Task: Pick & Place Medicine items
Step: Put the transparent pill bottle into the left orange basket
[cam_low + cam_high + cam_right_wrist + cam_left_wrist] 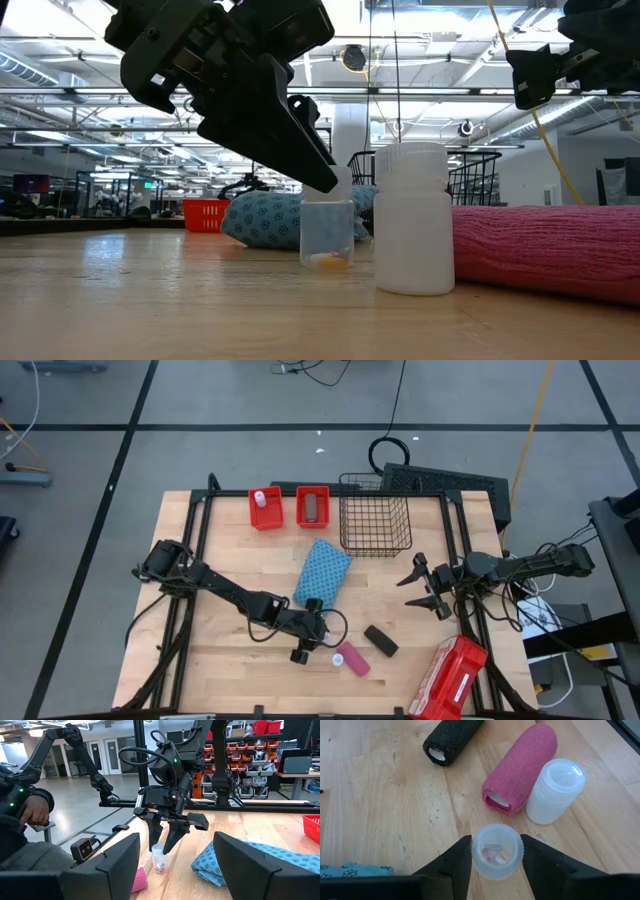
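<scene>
My left gripper (497, 862) points down near the table's near edge, its fingers on both sides of a small clear vial (497, 851) with pills inside, which stands upright on the wood (327, 232). Beside it stand a white bottle (555, 790) and lie a pink roll (520, 767) and a black roll (451, 740). Two red bins at the far edge hold a white-capped vial (262, 497) and a brown box (312, 506). My right gripper (425, 588) hangs open at the right, touching nothing. My left gripper has the clear vial's upper rim (476, 845) between its two part-open fingers, one on each side. The fingers (172, 835) come from above, slanting down. The vial stands upright with its base on the table (327, 262).
A blue patterned cloth (322, 572) lies just beyond the left gripper. A wire basket (375, 515) stands at the far edge, right of the red bins. A large red case (448, 678) lies at the near right corner. Bare wood shows on the table's left.
</scene>
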Controlling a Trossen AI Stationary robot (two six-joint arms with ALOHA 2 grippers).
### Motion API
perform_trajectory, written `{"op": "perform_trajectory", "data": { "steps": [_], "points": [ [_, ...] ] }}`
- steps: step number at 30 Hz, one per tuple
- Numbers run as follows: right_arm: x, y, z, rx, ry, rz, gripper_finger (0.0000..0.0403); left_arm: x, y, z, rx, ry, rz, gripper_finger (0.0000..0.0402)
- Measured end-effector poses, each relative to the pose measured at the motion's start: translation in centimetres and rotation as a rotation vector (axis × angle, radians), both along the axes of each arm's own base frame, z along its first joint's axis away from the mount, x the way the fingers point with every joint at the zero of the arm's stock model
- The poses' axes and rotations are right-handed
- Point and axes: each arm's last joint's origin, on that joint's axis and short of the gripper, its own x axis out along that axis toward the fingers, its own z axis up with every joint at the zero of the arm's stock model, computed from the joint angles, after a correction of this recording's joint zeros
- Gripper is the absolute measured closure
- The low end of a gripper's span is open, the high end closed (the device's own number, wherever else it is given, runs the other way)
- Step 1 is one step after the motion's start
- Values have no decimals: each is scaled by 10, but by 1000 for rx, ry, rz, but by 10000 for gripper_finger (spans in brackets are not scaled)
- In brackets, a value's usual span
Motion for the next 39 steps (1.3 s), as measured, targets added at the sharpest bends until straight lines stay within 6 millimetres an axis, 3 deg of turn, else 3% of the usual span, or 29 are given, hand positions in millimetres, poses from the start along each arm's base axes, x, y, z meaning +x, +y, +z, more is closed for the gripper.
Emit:
{"op": "perform_trajectory", "data": {
  "steps": [39],
  "points": [
    [0, 0, 0, 0, 0, 0, 160, 0, 0, 0, -36, 4, 31, 222]
  ]
}}
